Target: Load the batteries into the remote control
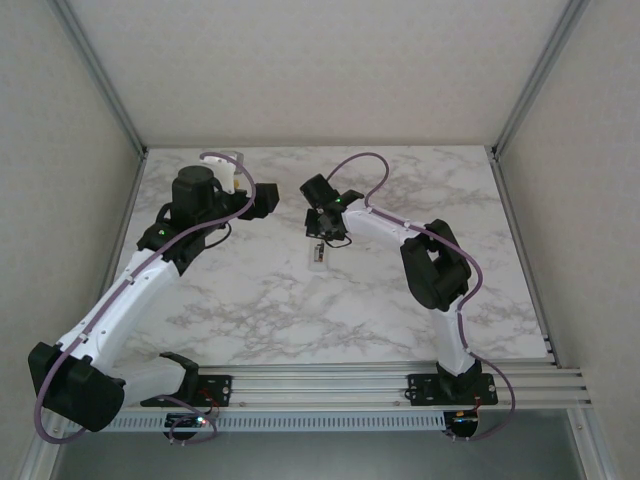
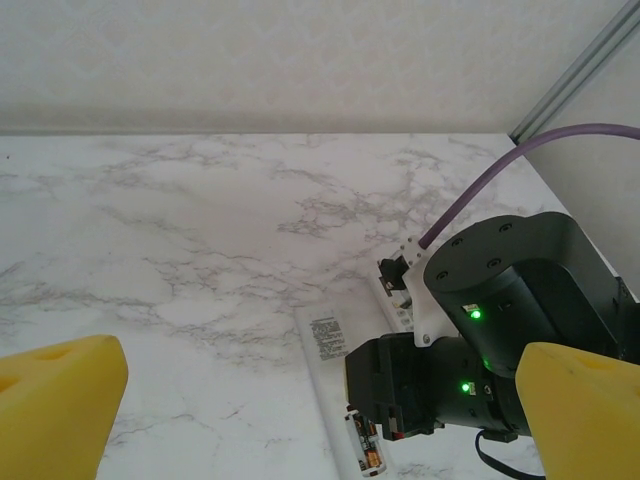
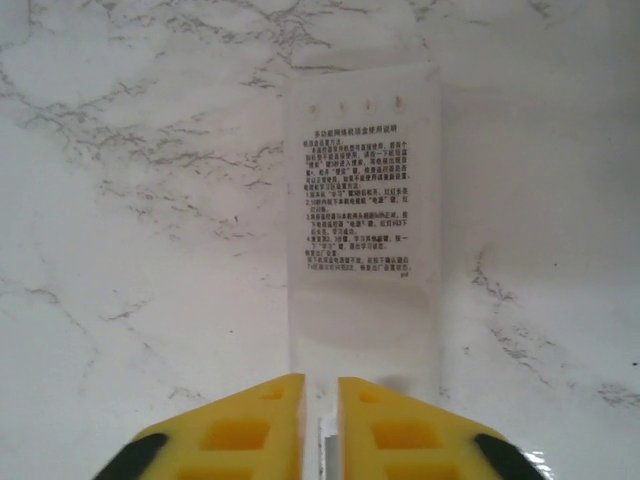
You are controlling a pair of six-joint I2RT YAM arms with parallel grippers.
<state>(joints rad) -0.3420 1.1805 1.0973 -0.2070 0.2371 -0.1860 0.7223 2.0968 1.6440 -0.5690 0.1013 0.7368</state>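
Fingers [image 3: 240, 430] of my right gripper [image 3: 320, 420] stand almost together, a slim gap between them. A grey sliver sits in that gap, and I cannot tell what it is or whether I am gripping it. My left gripper [image 2: 320, 400] is spread wide and holds nothing.

Just beyond the right fingertips lies the remote [image 3: 365, 220], back up on the marble table [image 1: 450, 190], its printed label facing me.

Nothing pins the remote, so an off-centre push from the right gripper could skate it across the smooth top. It could also tip a battery out of its seat.

The left wrist view shows what the right wrist view hides under my own fingers. At the remote's near end sits what looks like a battery [image 2: 366, 450], with the right gripper hanging right over it. The right wrist view gives the label text plainly.
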